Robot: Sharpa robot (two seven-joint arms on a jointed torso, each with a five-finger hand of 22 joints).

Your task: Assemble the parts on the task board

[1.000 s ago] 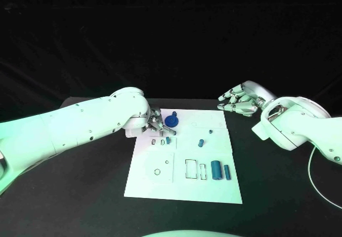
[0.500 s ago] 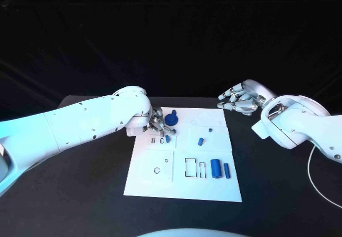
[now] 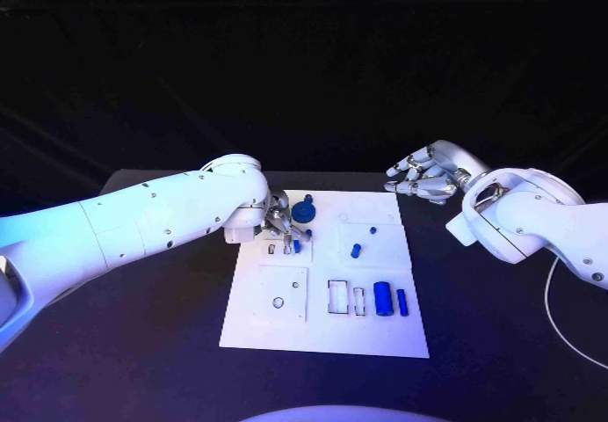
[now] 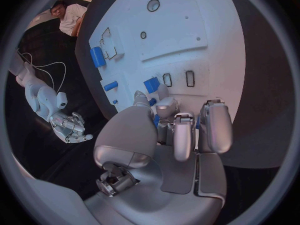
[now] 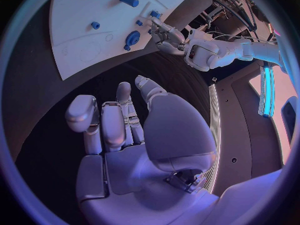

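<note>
Two hands here — the left hand (image 3: 281, 225) sits over the task board (image 3: 327, 338) near its far left corner, fingers poised above a small blue part (image 4: 152, 84) on the plate. Right hand (image 3: 424, 178) hovers off the board's far right corner, fingers loosely spread, holding nothing.

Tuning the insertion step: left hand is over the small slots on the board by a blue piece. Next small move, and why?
Probably ease the left hand straight down, to grasp the small blue piece lying at its fingertips. It hovers just by the two small slots on the white board, and both look empty. The right hand is off the board and holds nothing, so it can wait.
</note>
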